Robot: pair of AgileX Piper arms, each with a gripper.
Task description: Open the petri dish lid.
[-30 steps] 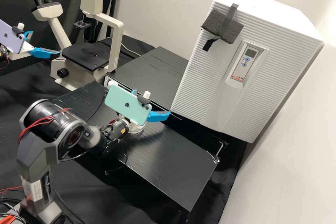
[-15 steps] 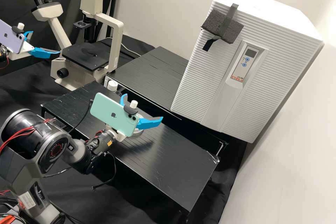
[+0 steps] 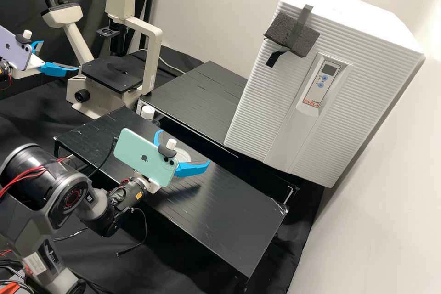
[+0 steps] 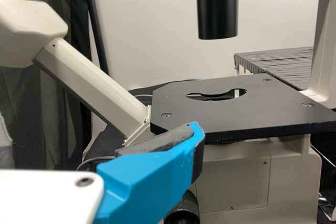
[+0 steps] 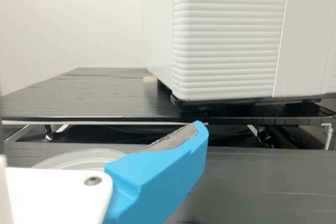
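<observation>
Over the last second the right arm has drawn back toward 8 o'clock in the high view, most of that early and only a little in the last half-second, so it seems to be slowing. Its gripper (image 3: 183,147) holds nothing, fingers spread wide. More of the petri dish (image 3: 183,155) has come out from behind the phone (image 3: 144,157); it rests on the black table (image 3: 229,220), at about 2 o'clock from the phone. For the task, this looks like lining up rather than lifting: the next move probably calls for lowering the open fingers around the lid's edge without pushing the dish along. Whether the lid is seated I cannot tell. The left gripper (image 3: 60,56), also open and empty, has kept its place by the microscope (image 3: 149,55).

The high view gives both fingers of the right gripper and the gap they leave. The right wrist view adds a low look across the dish's curved rim, partly behind the gripper's white plate (image 5: 52,195), with the white cabinet (image 5: 226,35) farther off at 1 o'clock. The left wrist view looks over the microscope's black stage (image 4: 236,114) and its opening.
</observation>
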